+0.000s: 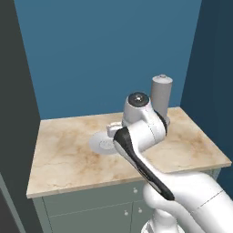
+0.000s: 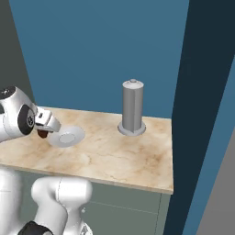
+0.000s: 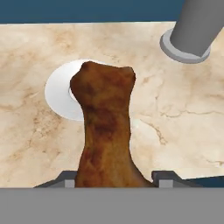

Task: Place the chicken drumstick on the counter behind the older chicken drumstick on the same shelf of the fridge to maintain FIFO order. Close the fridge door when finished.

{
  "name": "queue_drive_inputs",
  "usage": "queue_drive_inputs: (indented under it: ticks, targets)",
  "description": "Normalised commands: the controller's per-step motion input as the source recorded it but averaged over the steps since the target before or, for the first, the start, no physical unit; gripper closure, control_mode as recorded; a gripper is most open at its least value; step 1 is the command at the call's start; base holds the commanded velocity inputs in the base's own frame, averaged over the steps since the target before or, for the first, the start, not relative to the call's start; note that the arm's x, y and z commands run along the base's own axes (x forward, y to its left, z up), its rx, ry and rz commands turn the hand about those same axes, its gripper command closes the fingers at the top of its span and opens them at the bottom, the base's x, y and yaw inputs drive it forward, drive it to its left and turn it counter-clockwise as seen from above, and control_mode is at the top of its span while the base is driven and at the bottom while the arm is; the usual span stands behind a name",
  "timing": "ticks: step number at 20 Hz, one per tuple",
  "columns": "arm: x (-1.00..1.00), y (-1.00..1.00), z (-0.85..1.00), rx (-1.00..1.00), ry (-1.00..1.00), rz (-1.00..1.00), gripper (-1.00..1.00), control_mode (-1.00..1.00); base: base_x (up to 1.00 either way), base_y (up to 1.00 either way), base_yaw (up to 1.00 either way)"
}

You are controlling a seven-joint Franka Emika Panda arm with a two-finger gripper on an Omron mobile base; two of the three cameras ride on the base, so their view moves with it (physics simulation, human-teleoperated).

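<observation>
My gripper (image 3: 113, 177) is shut on the dark-brown chicken drumstick (image 3: 105, 118), which stands up between the fingers in the hand view. It hangs high above the beige marble counter (image 3: 175, 122), over the near edge of a small white plate (image 3: 59, 94). In the right base view the gripper (image 2: 46, 127) sits at the far left with the drumstick (image 2: 42, 134) just under it, beside the plate (image 2: 68, 137). In the left base view my own arm hides the hand; the plate (image 1: 102, 144) shows beside it on the counter (image 1: 63, 159). The fridge, its door and its shelf are out of view.
A tall grey cylinder on a round base (image 2: 132, 112) stands at the back of the counter, right of the plate. A blue wall runs behind. A dark tall panel (image 1: 13, 113) borders the counter's left side. Grey-green cabinet fronts (image 1: 91, 205) lie below.
</observation>
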Motion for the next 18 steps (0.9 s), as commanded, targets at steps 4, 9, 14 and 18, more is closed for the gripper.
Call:
queue_drive_inputs:
  ticks: [4,9,14,18]
  targets:
    - [-1.0,-0.71,0.54,0.01,-0.09,0.0,1.0,-1.0,0.0,0.0,0.0]
    - [-0.94,-0.66,0.47,0.01,-0.09,0.0,1.0,-1.0,0.0,0.0,0.0]
    - [-0.46,-0.55,0.55,0.0,-0.14,0.01,1.0,-1.0,0.0,0.0,0.0]
    - [0.0,-0.11,0.05,0.0,-0.04,0.02,1.0,-1.0,0.0,0.0,0.0]
